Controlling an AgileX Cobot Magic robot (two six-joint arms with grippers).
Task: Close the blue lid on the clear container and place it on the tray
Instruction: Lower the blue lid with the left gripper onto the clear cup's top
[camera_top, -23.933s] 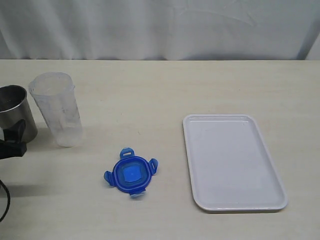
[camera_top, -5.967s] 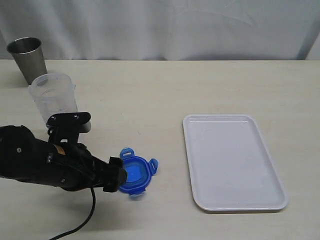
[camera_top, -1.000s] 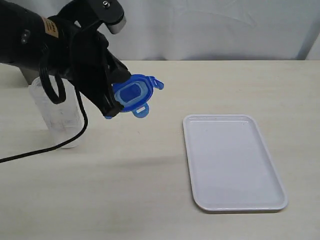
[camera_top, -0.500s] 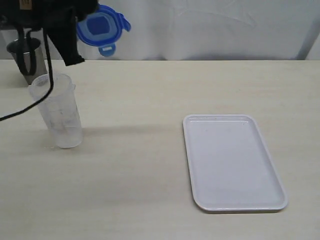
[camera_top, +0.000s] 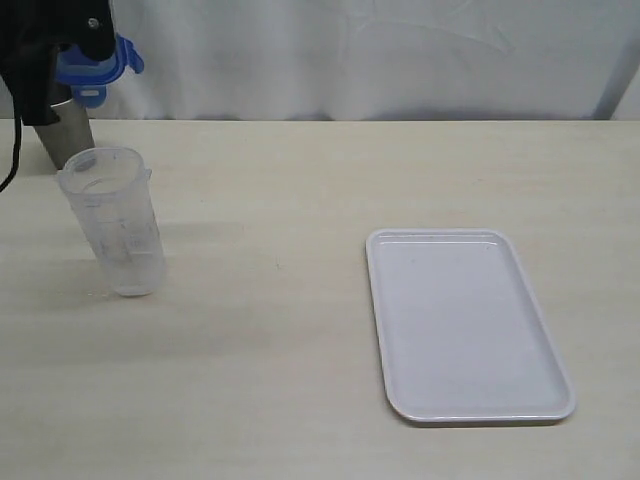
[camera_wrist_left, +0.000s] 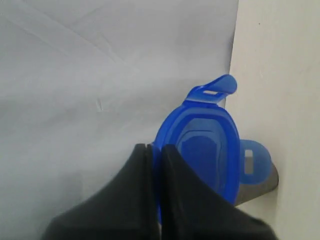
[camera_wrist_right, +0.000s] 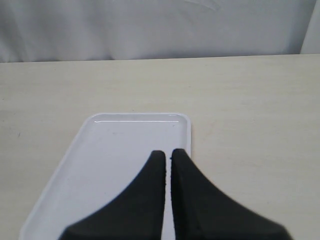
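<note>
The left gripper (camera_wrist_left: 154, 148) is pinched shut on the rim of the blue lid (camera_wrist_left: 202, 145); the lid juts out beyond the 2 closed jaws, high above the clear container (camera_top: 113, 220).

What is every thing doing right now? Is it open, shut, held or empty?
blue lid: held up in the air, off the clear container.
clear container: upright on the table, open on top.
tray: flat on the table, nothing on it.
metal cup: upright behind the clear container.
left gripper: shut on the blue lid.
right gripper: shut, holding nothing.
</note>
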